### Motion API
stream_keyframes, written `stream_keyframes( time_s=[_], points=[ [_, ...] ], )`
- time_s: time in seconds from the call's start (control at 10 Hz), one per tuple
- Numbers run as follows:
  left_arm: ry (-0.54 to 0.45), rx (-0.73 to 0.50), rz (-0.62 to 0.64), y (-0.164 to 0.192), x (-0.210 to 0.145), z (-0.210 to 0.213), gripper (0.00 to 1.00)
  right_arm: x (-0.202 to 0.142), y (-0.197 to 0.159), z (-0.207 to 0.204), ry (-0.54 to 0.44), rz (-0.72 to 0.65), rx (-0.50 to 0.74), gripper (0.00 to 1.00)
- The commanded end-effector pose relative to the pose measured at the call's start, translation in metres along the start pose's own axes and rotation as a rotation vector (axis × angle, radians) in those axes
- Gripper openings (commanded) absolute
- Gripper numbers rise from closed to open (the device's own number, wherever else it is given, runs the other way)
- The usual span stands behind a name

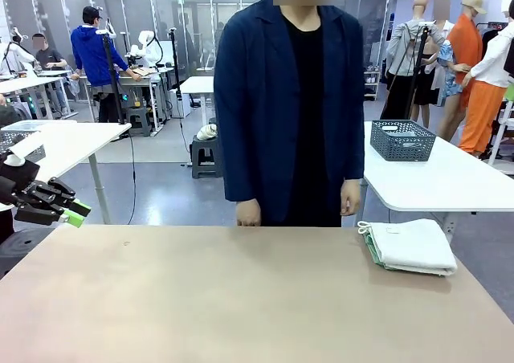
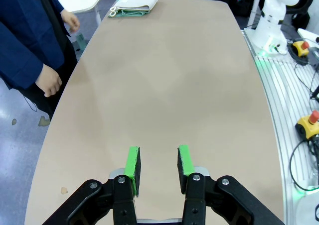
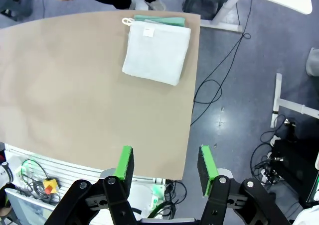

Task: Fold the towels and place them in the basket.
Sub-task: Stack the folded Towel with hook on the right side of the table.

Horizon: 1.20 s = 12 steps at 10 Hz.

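Tan table (image 1: 201, 299), folded towels (image 1: 411, 246), small white tag (image 3: 148, 32)

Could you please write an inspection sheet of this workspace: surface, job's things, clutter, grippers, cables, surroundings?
Surface: beige table, bare apart from the towels.
Job's things: white towel folded on top of green towel, at the table's far right corner; grey basket on a white side table.
Clutter: nothing seen.
Grippers: left gripper open, empty; right gripper open, empty.
Cables: black cable on the floor beside the table.
Surroundings: person standing at the far edge, hands down.
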<state>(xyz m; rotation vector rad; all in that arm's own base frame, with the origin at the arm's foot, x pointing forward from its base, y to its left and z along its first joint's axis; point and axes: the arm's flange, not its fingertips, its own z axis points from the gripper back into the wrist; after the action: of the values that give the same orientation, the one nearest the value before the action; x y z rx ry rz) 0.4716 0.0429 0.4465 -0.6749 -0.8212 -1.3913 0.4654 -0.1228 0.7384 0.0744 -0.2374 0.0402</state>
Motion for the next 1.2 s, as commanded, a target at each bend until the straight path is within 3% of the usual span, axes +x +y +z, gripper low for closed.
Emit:
stream_keyframes(
  time_s=[0.0,1.1],
  points=[
    [-0.013,0.0,-0.009,-0.0011,0.0004,0.0007,0.41,0.001,0.0004,0.0011,-0.003,-0.001,-0.005,0.65],
    [-0.013,0.0,-0.009,-0.0011,0.0004,0.0007,0.41,0.001,0.0004,0.0011,-0.003,-0.001,-0.005,0.65]
  ],
)
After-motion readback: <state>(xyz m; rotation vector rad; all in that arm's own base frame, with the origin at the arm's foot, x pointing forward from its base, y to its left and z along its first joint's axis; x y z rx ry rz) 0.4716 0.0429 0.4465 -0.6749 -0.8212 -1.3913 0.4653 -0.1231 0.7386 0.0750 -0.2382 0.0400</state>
